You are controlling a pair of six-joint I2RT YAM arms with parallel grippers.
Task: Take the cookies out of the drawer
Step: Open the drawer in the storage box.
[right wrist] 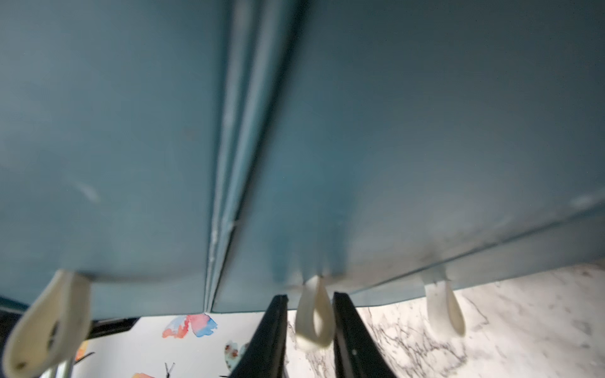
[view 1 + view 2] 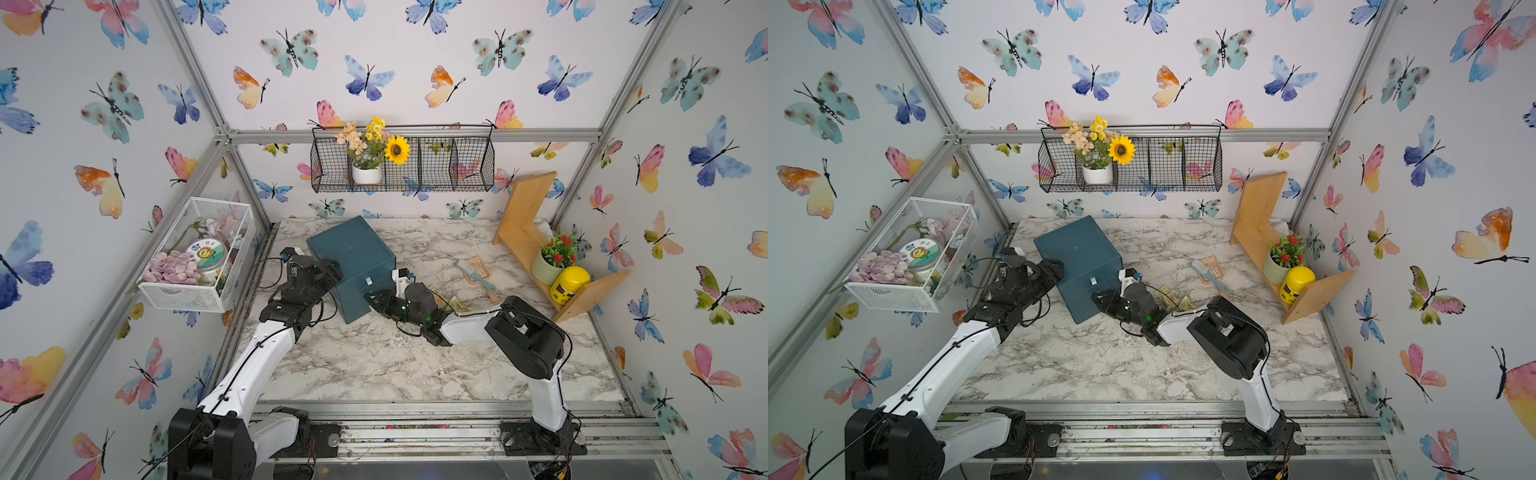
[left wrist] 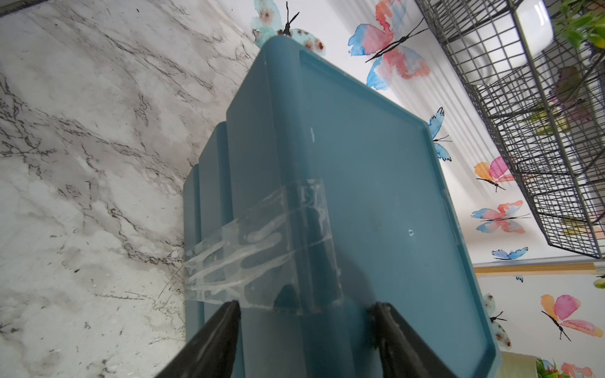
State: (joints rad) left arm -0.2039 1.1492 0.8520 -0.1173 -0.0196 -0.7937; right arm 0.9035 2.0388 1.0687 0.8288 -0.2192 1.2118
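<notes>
At the drawer (image 1: 393, 147), right end effector (image 1: 310, 296) narrowly straddles loop (image 1: 314, 322).

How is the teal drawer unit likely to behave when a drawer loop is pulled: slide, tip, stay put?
The teal drawer unit looks like light plastic on a smooth marble table, so it would probably slide. The left gripper straddling its top edge likely braces it. Clear tape across its stacked tiers suggests they might otherwise part.
</notes>
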